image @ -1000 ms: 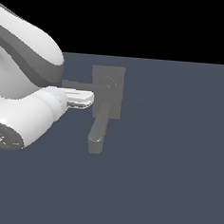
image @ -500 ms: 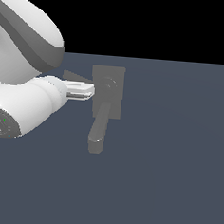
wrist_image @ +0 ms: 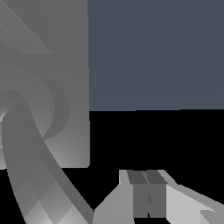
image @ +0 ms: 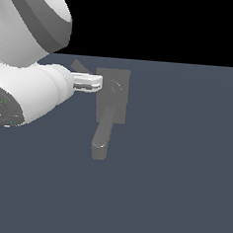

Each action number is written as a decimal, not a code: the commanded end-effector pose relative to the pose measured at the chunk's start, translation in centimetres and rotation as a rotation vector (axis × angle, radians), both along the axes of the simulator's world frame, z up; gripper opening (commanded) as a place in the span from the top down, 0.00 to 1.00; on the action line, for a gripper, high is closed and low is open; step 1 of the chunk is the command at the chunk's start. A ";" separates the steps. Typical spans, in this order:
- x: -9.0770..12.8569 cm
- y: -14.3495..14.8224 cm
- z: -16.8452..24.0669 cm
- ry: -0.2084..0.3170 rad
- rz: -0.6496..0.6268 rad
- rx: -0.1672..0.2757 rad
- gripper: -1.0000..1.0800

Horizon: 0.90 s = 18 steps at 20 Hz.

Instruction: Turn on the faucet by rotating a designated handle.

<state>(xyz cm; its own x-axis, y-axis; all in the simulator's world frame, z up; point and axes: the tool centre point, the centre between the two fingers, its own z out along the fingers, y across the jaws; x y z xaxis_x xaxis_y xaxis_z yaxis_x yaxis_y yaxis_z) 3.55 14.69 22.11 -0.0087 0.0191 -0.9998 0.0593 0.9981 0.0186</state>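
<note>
In the exterior view the grey faucet has a flat base plate, and its thick spout reaches toward the camera. Its round hub sits near the plate's upper end. Only a short dark end of the thin handle shows, slanting out from behind my arm on the exterior view's left. My gripper is shut, and its white fingertips lie by the hub at the plate's edge, over the handle's line. The wrist view shows the plate, the curved handle and the gripper with its pads together.
My bulky white arm fills the exterior view's left and hides most of the handle. The faucet stands on a flat blue-grey floor that ends at a black background behind it.
My gripper has moved upward along the plate's left edge, from beside the spout's root to beside the hub. The handle's visible end has swung the same way, now slanting.
</note>
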 end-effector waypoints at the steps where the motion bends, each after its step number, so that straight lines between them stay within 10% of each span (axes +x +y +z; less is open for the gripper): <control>1: 0.0 -0.2 1.4 -0.008 0.002 0.003 1.00; 18: -0.3 -3.8 4.8 -0.003 0.001 0.003 1.00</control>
<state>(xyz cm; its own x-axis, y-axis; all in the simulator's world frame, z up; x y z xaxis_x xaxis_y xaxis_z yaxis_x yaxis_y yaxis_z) 2.95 11.65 25.60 -0.0227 0.0184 -0.9996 0.0536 0.9984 0.0171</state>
